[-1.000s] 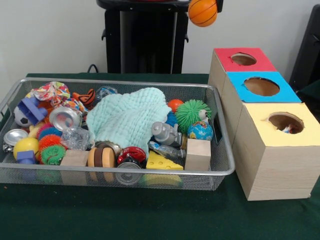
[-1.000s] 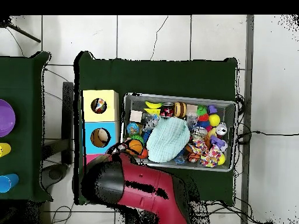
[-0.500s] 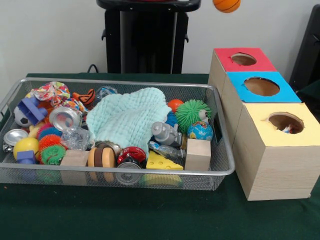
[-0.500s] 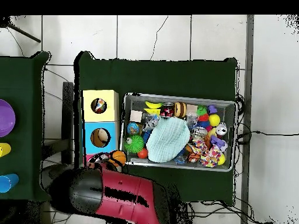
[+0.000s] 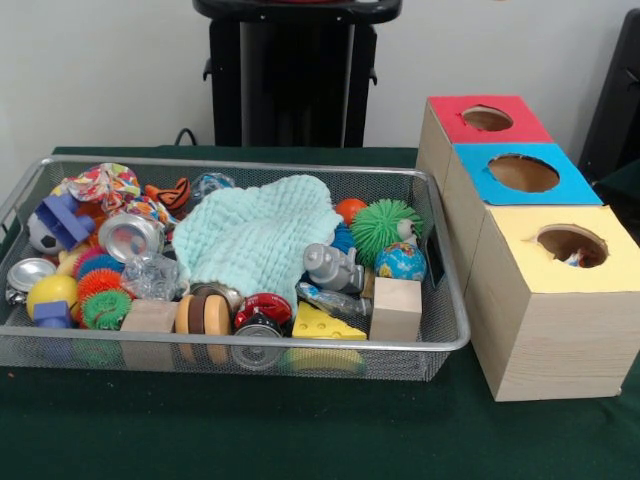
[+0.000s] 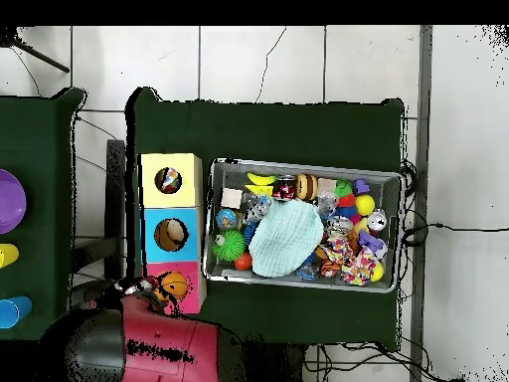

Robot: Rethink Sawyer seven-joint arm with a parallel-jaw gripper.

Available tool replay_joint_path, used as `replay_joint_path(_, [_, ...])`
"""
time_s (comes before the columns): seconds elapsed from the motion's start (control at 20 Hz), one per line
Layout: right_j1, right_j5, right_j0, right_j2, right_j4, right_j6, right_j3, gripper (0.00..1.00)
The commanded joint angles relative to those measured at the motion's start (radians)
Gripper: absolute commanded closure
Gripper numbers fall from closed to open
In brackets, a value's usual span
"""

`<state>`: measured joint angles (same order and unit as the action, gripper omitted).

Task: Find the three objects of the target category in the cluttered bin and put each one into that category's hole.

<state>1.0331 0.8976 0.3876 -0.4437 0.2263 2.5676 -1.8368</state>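
My claw pinches the orange ball right above the red box, beside the bin.

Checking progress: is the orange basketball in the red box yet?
No. The overhead view shows the orange basketball over the red box, by the gripper; it is not yet released.

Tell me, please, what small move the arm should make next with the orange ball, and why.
Probably lower the orange ball straight down and release it. In the overhead view it hangs over the red-topped box, right where that box's hole should be, with the tool beside it. The front view shows the red box's hole open and unobstructed.
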Motion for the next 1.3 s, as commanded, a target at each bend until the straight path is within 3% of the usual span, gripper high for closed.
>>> replay_joint_path(0.05, [-0.038,0.034,-0.023,-0.007,0.041,0.273,-0.024,1.00])
replay_joint_path(1.3, [-0.054,-0.038,-0.060,0.022,0.060,0.228,-0.047,1.00])
